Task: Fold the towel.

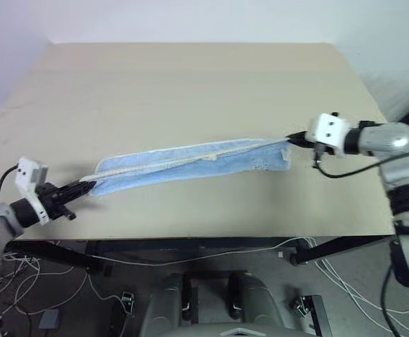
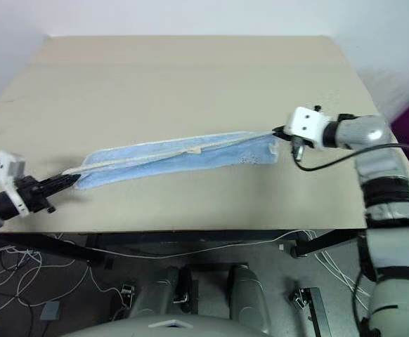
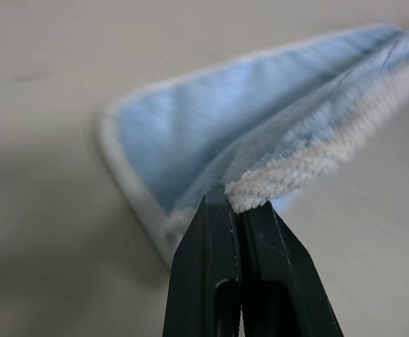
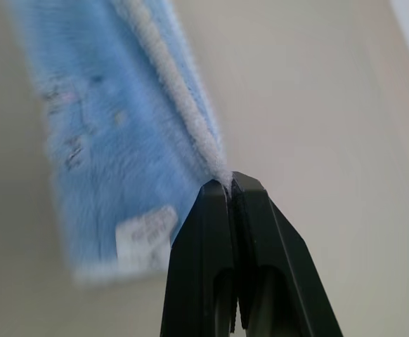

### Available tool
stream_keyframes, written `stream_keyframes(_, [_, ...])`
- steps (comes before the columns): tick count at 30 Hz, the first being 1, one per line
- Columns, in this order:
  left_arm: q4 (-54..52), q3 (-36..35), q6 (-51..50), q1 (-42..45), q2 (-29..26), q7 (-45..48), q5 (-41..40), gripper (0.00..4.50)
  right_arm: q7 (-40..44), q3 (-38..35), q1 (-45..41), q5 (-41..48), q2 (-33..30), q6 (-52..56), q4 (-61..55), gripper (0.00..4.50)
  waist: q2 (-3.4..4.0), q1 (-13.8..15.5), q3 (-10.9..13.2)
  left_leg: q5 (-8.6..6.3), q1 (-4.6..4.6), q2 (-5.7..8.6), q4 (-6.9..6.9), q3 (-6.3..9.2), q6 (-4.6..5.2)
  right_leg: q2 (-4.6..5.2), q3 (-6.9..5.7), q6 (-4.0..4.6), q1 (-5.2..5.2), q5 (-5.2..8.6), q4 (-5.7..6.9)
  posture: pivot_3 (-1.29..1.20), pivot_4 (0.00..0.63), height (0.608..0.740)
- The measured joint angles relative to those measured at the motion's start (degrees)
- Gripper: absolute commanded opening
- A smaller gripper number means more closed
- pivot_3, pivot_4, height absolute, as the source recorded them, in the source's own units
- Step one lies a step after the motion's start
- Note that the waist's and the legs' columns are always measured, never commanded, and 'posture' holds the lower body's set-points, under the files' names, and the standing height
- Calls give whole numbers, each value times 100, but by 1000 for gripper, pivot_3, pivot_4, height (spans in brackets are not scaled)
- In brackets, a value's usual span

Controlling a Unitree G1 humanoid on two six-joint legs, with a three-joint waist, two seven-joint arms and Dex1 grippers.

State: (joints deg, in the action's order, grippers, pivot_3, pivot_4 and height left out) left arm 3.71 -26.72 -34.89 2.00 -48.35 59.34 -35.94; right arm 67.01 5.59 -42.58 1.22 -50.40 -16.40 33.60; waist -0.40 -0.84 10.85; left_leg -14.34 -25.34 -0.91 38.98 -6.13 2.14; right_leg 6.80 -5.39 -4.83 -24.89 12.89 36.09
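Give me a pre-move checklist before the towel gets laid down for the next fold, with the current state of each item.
1. Left gripper shut on a towel corner: ok, its fingers are pinched on the white edging.
2. Right gripper shut on the opposite end: ok, it clamps the edging.
3. Towel stretched between both grippers: ok, it runs as a long band with little sag.
4. Towel over the table, not past its edge: ok, though the left end sits close to the near-left edge.
5. Layers aligned: cannot tell, the lower layer is partly hidden.
6. Table bare where the towel will land: ok.
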Motion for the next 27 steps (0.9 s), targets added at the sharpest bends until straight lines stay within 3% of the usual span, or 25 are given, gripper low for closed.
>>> stream_keyframes(5, [-605, -245, -253, -694, -121, 274, -281, 0, 661, -302, 1059, 638, -624, 826, -1281, 32, 3, -12, -1, -11, 5, -3, -2, 8, -17, 7, 1, 22, -2, 12, 2, 0, 150, 740])
stream_keyframes(10, [-412, -90, -157, -320, -120, 11, -58, 0, 497, -267, 879, 610, -402, 1110, -1393, 32, 5, -16, -2, -24, 3, -3, -3, 8, 5, 6, 3, 25, -12, 11, 3, 0, 150, 740])
stream_keyframes(18, [786, 659, 427, 694, -37, -462, 797, 0, -418, 399, -554, -466, 635, 487, 467, 32, 4, -13, -1, 5, -17, 2, -9, -5, -6, -4, 2, 8, -24, -2, 0, 0, 150, 740])
stream_keyframes(27, [1295, 926, 843, 1028, 36, -546, 1168, 0, -783, 578, -1015, -903, 974, -152, 1680, 32, 3, -30, -1, 6, -11, 2, -8, -10, -4, -10, 2, 5, -19, -3, 7, 0, 150, 740])
